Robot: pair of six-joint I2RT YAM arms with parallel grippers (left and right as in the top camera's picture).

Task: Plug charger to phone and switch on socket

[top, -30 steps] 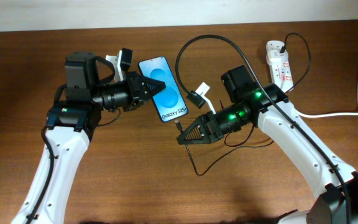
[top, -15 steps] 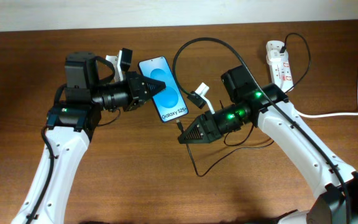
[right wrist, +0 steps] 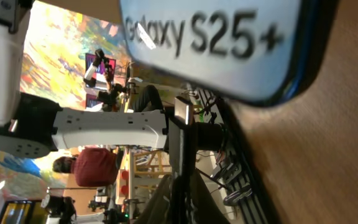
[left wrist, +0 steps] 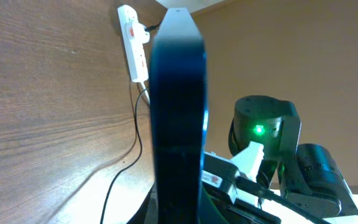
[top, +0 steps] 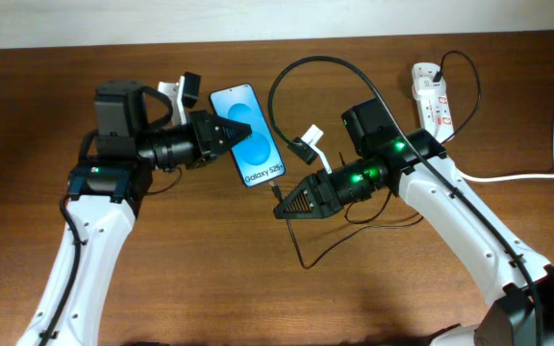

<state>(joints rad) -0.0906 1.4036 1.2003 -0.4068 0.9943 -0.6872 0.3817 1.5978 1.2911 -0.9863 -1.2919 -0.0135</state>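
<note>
At centre-left of brown wooden table (top: 210, 279), slim black-rimmed blue-screened smartphone (top: 258, 154) now slightly further left than a second ago, clamped in left gripper (top: 241, 130); long axis far-left to near-right, text end towards right gripper (top: 279, 213), pinched on thin black charger cable (top: 296, 69) at its tip

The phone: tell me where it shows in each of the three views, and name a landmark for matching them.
Overhead: the phone, screen to the camera, upper middle, in the left gripper.
Left wrist: the phone edge-on, a dark upright slab at centre.
Right wrist: the phone fills the top, lower end only.
Landmark: the dark text line links overhead and right wrist; the socket links overhead and left wrist.
</note>
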